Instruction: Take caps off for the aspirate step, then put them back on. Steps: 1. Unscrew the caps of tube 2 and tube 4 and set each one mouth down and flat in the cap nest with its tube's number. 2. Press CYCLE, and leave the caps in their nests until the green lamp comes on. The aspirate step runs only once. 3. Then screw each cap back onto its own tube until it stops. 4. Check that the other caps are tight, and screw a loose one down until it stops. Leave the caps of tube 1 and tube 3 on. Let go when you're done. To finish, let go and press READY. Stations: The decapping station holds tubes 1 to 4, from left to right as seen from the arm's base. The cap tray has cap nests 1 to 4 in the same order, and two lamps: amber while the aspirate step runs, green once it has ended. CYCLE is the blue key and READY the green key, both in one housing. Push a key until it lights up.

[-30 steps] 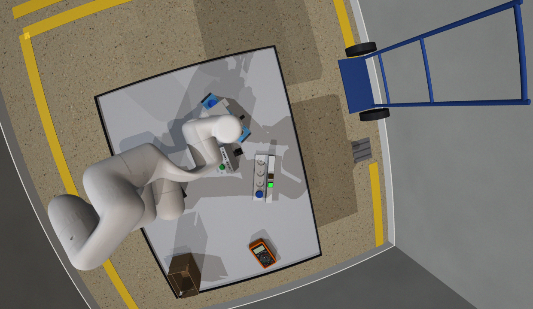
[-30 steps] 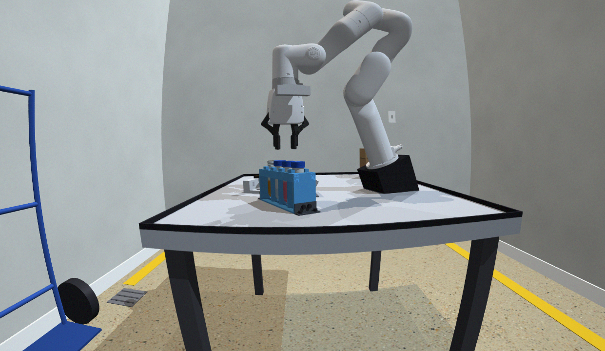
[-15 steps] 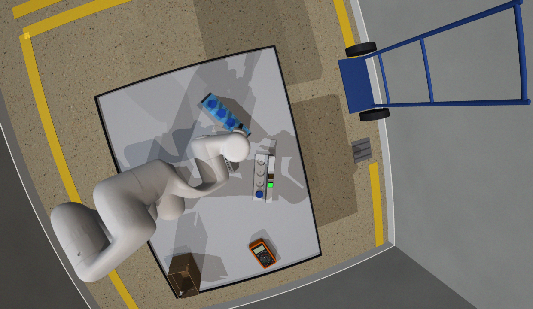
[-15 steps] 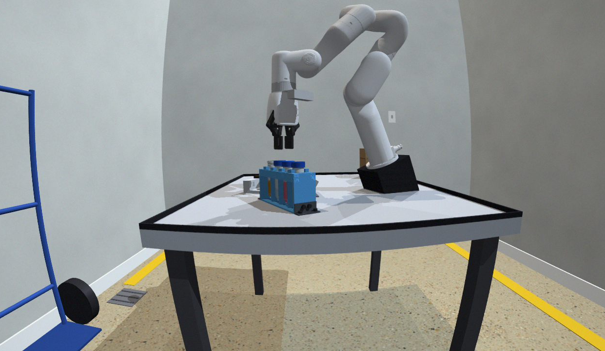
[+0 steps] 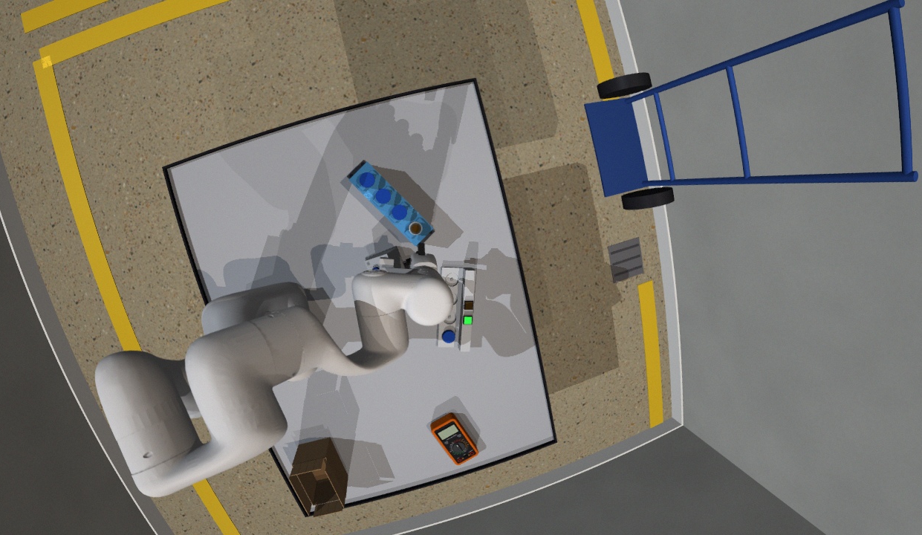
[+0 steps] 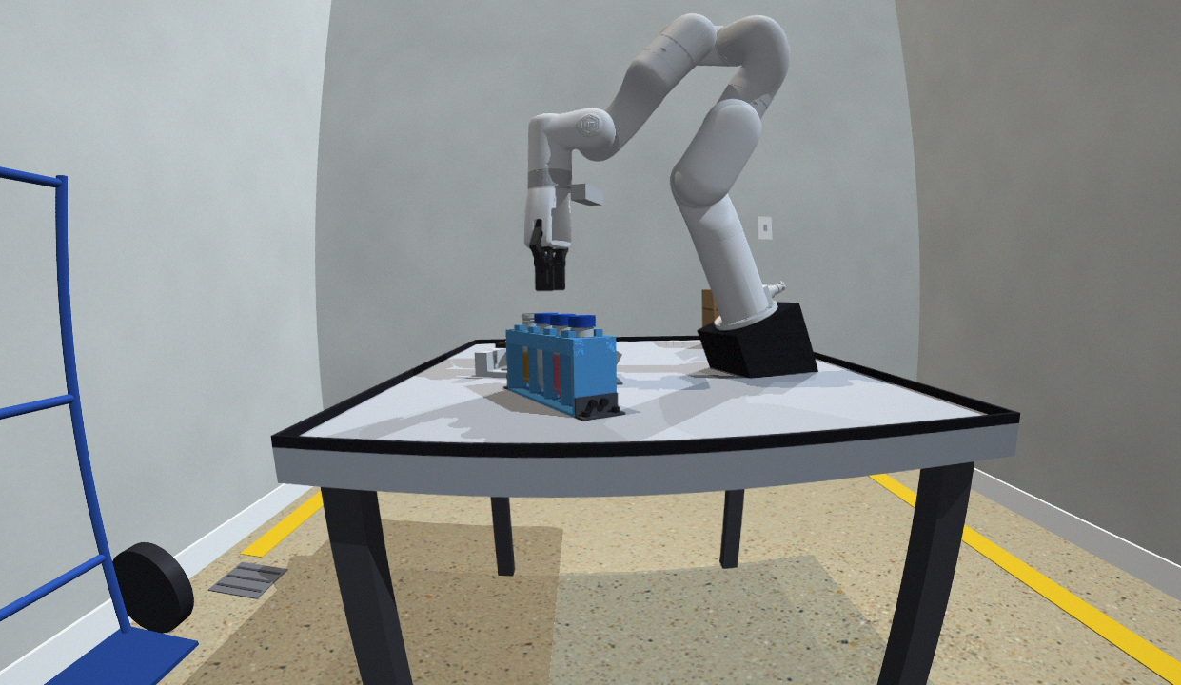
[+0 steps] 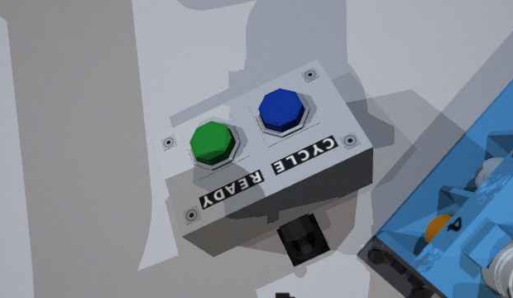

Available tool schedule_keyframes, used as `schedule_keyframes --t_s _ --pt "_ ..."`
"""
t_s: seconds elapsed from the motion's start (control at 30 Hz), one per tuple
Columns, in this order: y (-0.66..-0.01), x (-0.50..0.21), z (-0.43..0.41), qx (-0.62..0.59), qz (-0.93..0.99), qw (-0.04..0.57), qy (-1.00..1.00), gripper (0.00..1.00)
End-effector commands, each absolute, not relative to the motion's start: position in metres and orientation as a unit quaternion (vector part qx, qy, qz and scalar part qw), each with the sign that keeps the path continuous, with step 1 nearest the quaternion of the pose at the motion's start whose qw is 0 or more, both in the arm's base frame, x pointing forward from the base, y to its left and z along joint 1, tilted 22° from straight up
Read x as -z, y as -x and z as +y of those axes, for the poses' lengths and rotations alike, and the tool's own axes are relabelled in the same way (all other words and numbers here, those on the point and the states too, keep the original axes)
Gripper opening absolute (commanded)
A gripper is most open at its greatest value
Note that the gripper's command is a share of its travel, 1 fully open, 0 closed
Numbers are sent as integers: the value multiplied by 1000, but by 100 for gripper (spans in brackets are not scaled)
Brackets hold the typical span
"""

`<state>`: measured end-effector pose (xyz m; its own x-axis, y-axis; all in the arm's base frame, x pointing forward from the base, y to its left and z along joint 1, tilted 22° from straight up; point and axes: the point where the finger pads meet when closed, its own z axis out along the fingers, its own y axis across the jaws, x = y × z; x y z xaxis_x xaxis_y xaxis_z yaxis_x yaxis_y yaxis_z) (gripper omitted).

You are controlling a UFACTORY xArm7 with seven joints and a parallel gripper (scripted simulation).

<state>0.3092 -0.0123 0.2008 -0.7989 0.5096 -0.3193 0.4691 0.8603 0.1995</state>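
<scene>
The blue decapping station (image 5: 391, 203) holds three tubes with blue caps on. The tube at its near end (image 5: 415, 229), marked 4 in the wrist view (image 7: 453, 225), stands open with no cap. One blue cap (image 5: 447, 336) sits in the end nest of the cap tray (image 5: 455, 305). The green lamp (image 5: 467, 319) is lit. My gripper (image 6: 549, 281) hangs high above the key housing (image 7: 265, 161), partly open and empty. The wrist view shows the green READY key (image 7: 211, 142) and the blue CYCLE key (image 7: 281, 109), both unlit.
An orange multimeter (image 5: 454, 438) lies near the table's front edge. A cardboard box (image 5: 319, 475) stands at the table corner by the arm's base. A blue hand truck (image 5: 750, 133) stands off the table. A black connector (image 7: 303, 239) sticks out of the housing.
</scene>
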Motion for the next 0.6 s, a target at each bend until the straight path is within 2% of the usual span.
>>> schedule_keyframes --t_s 0.0,0.57 --pt "-310 -202 -47 -63 950 182 -247 46" --pt "-308 -198 -137 -62 950 182 -247 46"
